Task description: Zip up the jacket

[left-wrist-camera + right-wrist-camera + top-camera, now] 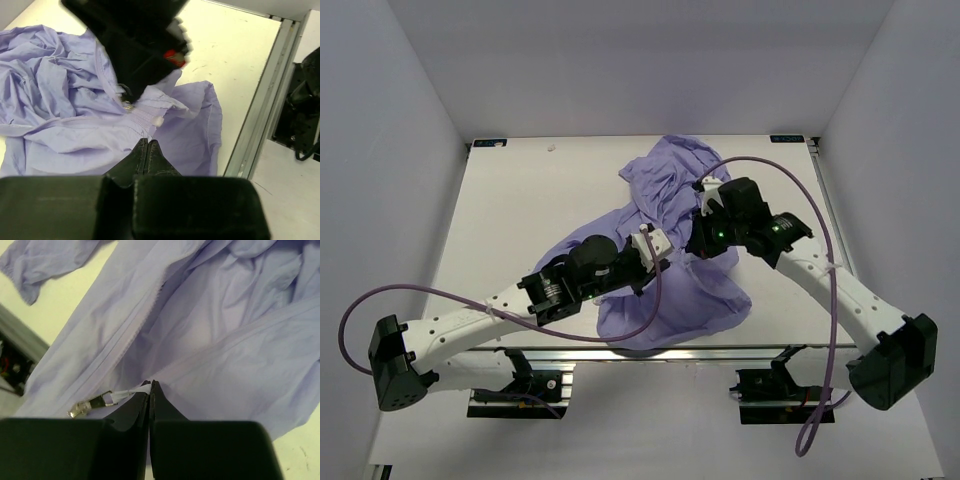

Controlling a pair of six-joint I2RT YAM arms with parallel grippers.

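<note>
**Jacket pinched at two points by its zipper — both sets of jaws closed.**
The lavender jacket is spread crumpled on the tabletop, beneath both sets of jaws. The right jaws are clamped on the pale pull tab. The metal slider lies just beside their tips, and the zipper track runs away ahead of them. The left jaws are pressed together on the fabric just below the zipper's lower end — the right jaws are seen directly ahead of them, close by.
</note>
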